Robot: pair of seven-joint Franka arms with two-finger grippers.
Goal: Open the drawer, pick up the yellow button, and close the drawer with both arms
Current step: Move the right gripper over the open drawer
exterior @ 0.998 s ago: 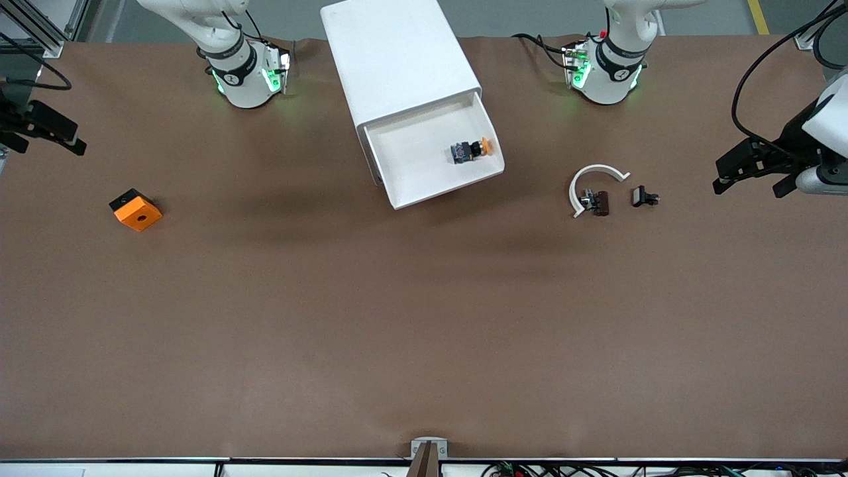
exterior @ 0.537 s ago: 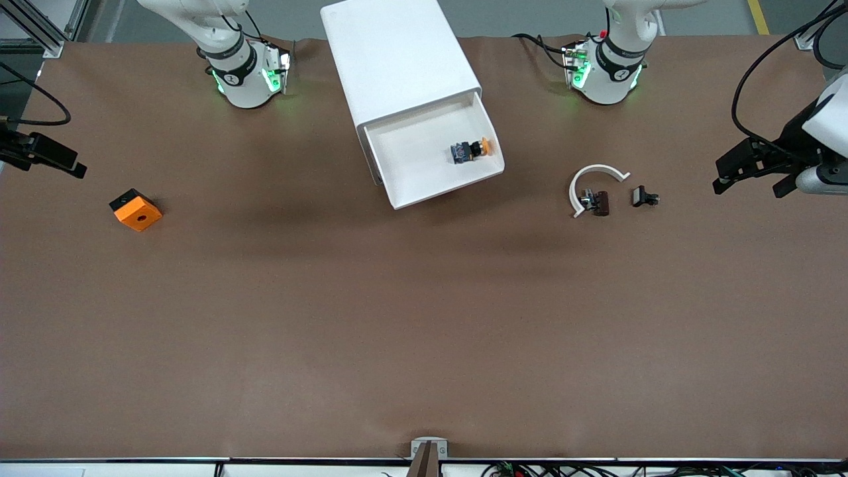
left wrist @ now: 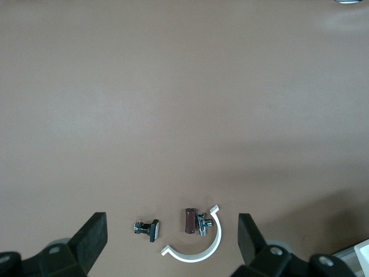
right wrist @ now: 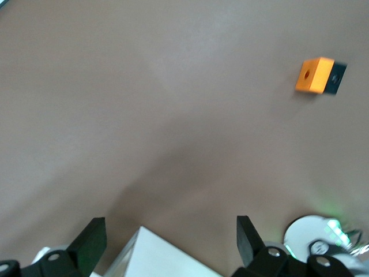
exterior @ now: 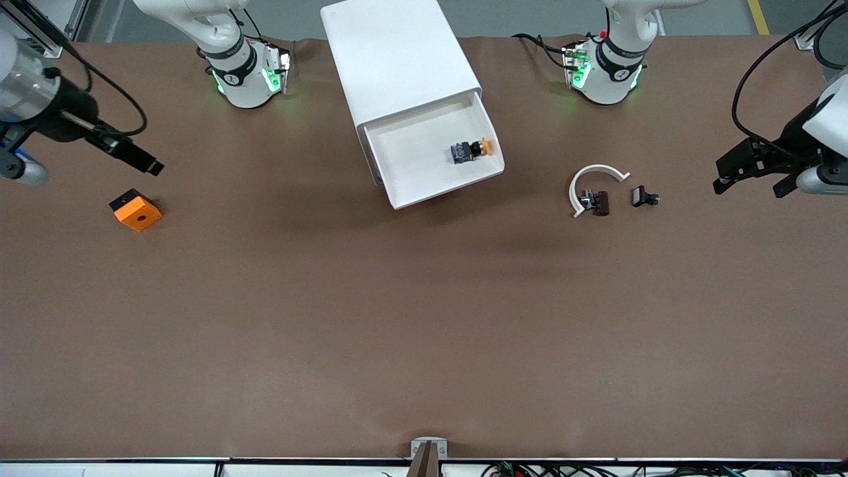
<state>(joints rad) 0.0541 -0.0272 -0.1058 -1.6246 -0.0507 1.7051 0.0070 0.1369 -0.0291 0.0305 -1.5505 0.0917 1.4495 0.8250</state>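
Note:
The white cabinet point(exterior: 397, 59) stands between the two arm bases, and its corner point(right wrist: 155, 257) shows in the right wrist view. Its top drawer point(exterior: 447, 187) is pulled out. The button point(exterior: 472, 150), orange cap and black collar, lies on its side in the drawer, toward the left arm's end. My right gripper point(exterior: 149, 165) point(right wrist: 170, 236) hangs open and empty over the table beside the orange cube. My left gripper point(exterior: 748, 189) point(left wrist: 171, 231) hangs open and empty over the left arm's end of the table.
An orange cube with a round hole point(exterior: 135, 209) point(right wrist: 314, 75) lies toward the right arm's end. Small black parts point(exterior: 644, 197) point(left wrist: 149, 229) and a white curved band point(exterior: 596, 173) point(left wrist: 199, 252) lie between the drawer and my left gripper.
The right arm's hand has swung in from the table's edge toward the cabinet and turned. The left arm, drawer and button have not moved.

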